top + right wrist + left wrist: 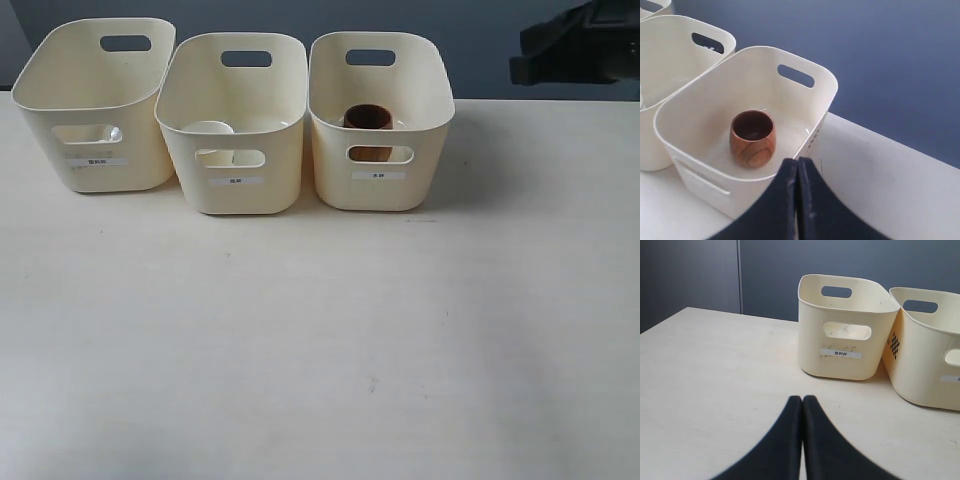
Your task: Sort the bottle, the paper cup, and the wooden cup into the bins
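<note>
Reading from the left, three cream bins stand in a row at the back of the desk [300, 340]. The left bin [95, 105] shows only a clear glint through its handle cut-out — probably the bottle [113, 132], though I cannot be sure. The paper cup [208, 130] sits in the middle bin [235, 125]; it looks light and easily crushed, so a soft pinch across the wall below the rolled rim would suit. The wooden cup [752, 137] stands upright in the right bin [380, 120] — stiff, smooth and rounded, best gripped across its belly. The left tool [802, 405] and right tool [796, 167] are both pressed together and empty. In front of the bins the desk is open; their tall walls demand a straight vertical reach.
</note>
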Robot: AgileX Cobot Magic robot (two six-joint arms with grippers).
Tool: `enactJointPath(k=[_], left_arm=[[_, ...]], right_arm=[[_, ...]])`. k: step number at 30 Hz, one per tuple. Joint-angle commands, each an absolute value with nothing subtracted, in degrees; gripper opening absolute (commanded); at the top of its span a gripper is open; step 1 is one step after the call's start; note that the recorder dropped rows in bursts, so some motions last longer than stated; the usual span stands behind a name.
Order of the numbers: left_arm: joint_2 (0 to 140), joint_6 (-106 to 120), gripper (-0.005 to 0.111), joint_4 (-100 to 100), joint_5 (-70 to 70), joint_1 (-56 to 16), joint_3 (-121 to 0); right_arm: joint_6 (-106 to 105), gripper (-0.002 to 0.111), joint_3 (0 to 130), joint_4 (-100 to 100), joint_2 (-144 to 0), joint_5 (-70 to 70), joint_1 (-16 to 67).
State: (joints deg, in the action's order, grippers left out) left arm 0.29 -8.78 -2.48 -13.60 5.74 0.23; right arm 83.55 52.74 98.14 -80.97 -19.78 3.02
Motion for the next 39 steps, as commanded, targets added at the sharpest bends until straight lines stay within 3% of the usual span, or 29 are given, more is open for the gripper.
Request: enactJointPath(k=[1,8,24,30,39], left_arm=[[0.0,-8.87,0.0,-2.48,-13.28,5.54,0.0],[0.0,-8.87,0.0,-2.48,-13.28,5.54,0.0],[0.0,-8.87,0.0,-2.48,-13.28,5.54,0.0],[0.0,-8.87,0.0,-2.48,-13.28,5.54,0.0],[0.0,-8.87,0.0,-2.48,-13.28,5.54,0.0]], right_arm=[[80.55,-0.001,42.51,94.4,-67.81,-17.91,2.64],[84.51,-0.001,35.79,94.4,-47.32,-20.17,2.64],[84.51,-0.001,35.79,94.25,-42.13,-20.1,2.67],[94.17,-0.001,34.89,96.29,-32.11,-21.42,1.97],[101.62,-0.001,18.88,99.95,-11.7,-10.33,-3.31]])
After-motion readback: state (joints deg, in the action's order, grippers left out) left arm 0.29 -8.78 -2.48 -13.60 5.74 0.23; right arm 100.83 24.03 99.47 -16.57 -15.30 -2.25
